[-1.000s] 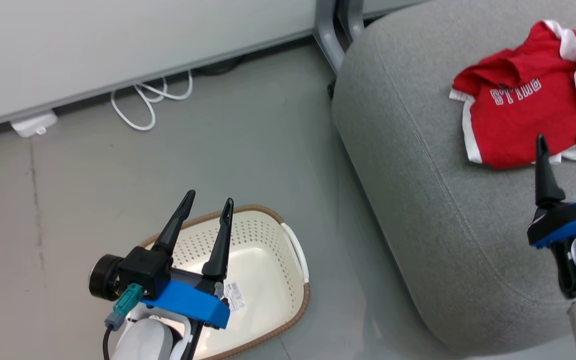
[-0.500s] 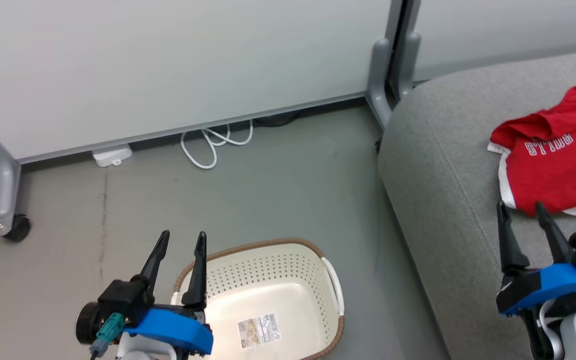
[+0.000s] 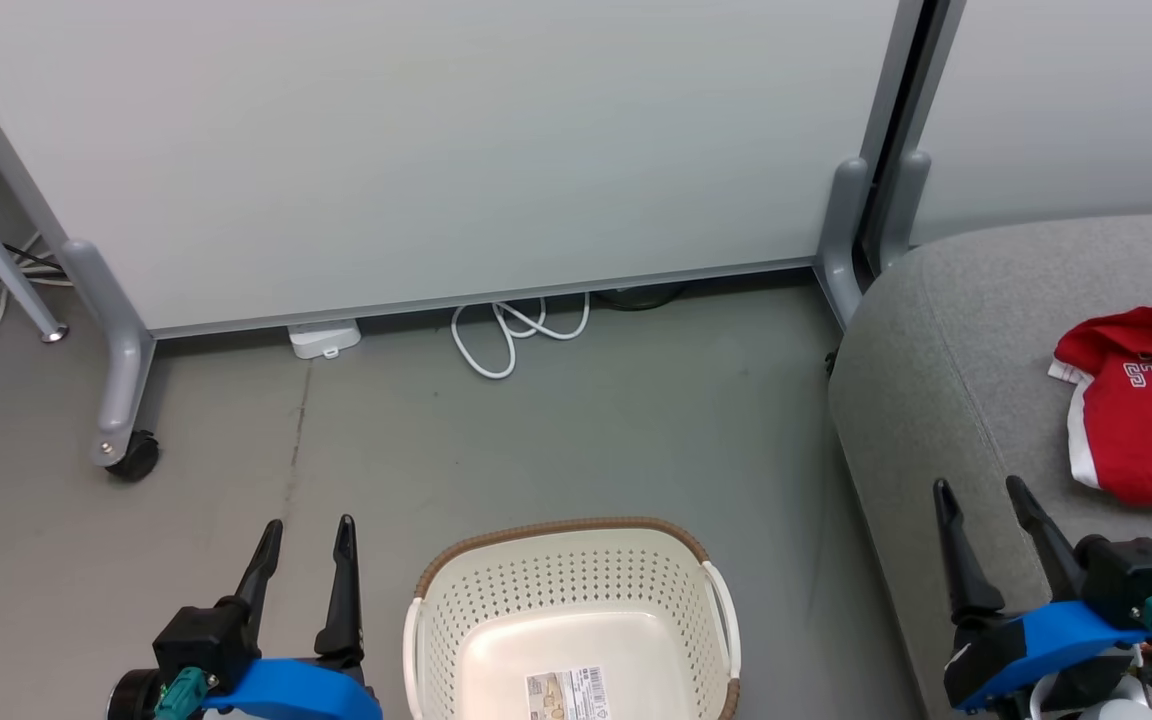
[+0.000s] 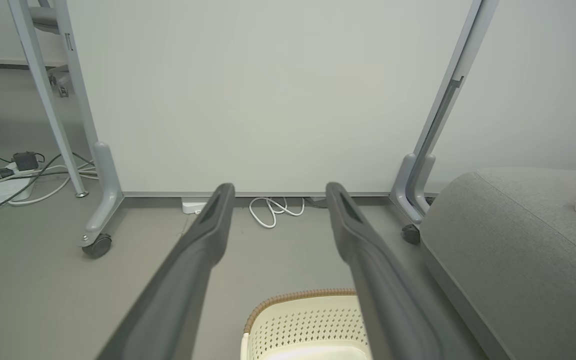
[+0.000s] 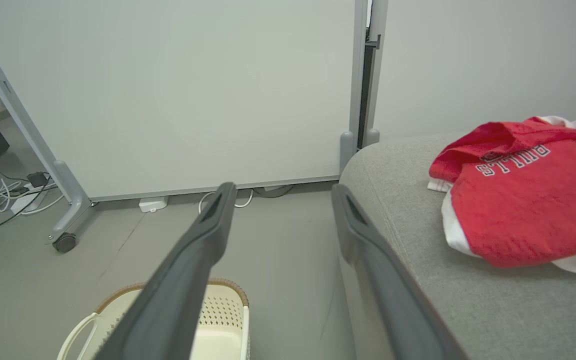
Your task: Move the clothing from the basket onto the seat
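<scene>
Your red shirt [image 3: 1146, 420] with white lettering lies on the grey seat [image 3: 946, 400], up and to the right of your right hand [image 3: 976, 487], apart from it. The basket [image 3: 561, 525] stands on the floor [image 3: 556, 430] between both hands, just right of your left hand [image 3: 308, 527]. Both hands sit low with fingers pointing up the head view, spread apart and gripping nothing.
</scene>
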Available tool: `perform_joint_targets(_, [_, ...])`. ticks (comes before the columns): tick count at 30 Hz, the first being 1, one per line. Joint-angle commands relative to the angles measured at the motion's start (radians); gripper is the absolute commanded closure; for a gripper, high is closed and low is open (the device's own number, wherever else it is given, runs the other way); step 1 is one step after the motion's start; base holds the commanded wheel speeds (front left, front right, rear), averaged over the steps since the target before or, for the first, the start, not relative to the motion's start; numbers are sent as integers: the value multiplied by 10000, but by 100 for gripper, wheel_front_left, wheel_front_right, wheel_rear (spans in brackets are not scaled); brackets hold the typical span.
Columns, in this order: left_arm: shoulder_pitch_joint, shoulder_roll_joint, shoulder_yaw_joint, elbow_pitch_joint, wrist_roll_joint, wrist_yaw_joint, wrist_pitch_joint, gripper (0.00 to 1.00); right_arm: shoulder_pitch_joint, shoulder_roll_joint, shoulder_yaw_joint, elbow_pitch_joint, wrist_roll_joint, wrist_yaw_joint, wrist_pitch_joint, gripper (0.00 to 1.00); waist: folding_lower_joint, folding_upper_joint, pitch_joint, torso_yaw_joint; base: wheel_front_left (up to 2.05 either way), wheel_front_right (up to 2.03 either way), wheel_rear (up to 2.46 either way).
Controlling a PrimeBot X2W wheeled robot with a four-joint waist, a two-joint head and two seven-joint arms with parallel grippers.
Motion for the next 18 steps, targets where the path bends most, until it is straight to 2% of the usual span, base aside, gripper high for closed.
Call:
perform_joint_targets(1, [78,8,57,32,60,-76,-43,0,215,83,48,-84,-58,1,43,0,1,-1,-102,106,0,0,0])
perform_joint_targets(18, [141,89,29,196,53,-78,-43,0,427,351,239,-360,-59,1,103,0,1,-1,-198,381,0,0,0])
